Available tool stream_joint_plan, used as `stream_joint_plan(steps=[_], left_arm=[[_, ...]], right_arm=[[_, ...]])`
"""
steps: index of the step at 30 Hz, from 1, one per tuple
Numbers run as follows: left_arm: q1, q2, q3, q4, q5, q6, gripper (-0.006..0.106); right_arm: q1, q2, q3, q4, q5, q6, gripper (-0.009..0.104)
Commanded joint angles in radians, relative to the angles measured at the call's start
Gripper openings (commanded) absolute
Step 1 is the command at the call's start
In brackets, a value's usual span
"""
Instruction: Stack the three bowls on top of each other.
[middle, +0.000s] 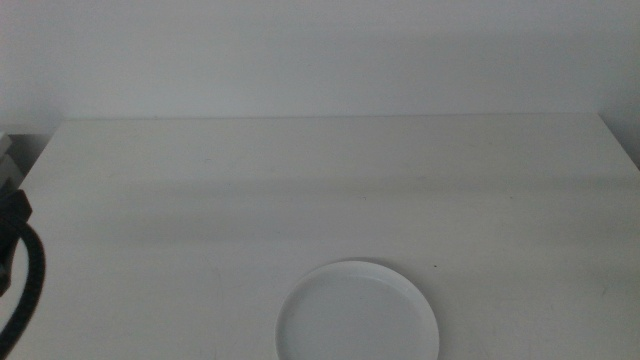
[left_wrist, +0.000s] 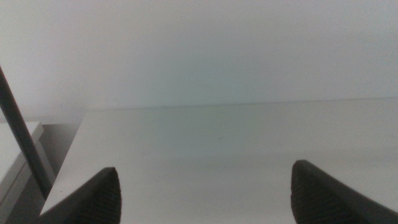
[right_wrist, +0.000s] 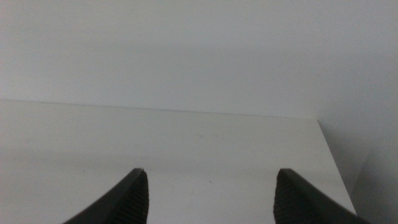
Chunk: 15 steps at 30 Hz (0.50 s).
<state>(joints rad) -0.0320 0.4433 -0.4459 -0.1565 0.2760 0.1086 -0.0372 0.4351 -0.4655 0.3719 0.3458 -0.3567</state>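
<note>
Showing both claws released and empty, with one bowl in sight.
Left claw (left_wrist: 205, 190): jaws spread wide over bare table (left_wrist: 249, 143); touching nothing.
Right claw (right_wrist: 211, 196): jaws spread wide, near the table's right edge.
Bowl (middle: 357, 312): pale, shallow, at the table's near edge, well apart from both claws.
Middle view only: the bowl; a dark cable (middle: 22, 280) at the left.

The white bowl (middle: 357, 312) is cut off by the middle view's bottom edge.
</note>
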Motion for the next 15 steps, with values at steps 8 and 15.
stream_joint_plan(steps=[8,15], left_arm=[[0.009,-0.101,0.054,-0.011,-0.143,-0.003,0.103],[0.009,-0.271,0.299,-0.015,-0.193,-0.003,0.103]], right_arm=[[0.0,-0.173,0.119,-0.075,-0.087,-0.005,0.051],[0.0,-0.387,0.323,-0.112,-0.086,-0.005,0.051]])
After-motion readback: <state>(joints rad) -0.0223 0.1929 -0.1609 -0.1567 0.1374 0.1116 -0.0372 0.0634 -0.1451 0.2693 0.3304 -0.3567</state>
